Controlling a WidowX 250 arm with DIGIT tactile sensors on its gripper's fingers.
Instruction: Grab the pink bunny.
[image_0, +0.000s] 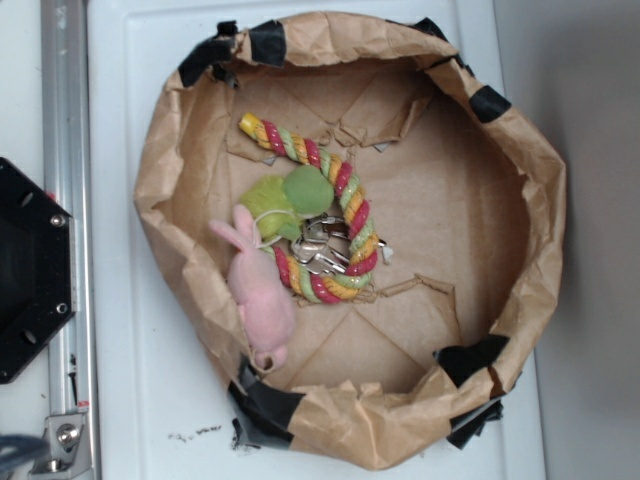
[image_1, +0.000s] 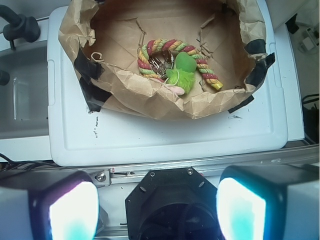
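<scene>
1. Pink bunny (image_0: 262, 300): pale pink all over.
2. Plush toy (image_0: 290, 200): lime green, with a darker green rounded part.
3. Rope ring (image_0: 352, 215): red, yellow and pale green twisted stripes.
4. Keys (image_0: 318, 250): silver metal.
5. Paper bag (image_0: 480, 230): creased brown, patched with black tape (image_0: 268, 40).
6. Desk (image_0: 140, 380): white.

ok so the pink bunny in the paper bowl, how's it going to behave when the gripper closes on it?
Probably soft: the pink bunny looks like plush, so it should squash and sag. Likely light, unlikely to roll. It lies against the paper wall, ears beside the green plush and rope ring, which may snag. The wide-apart gripper has room.
</scene>
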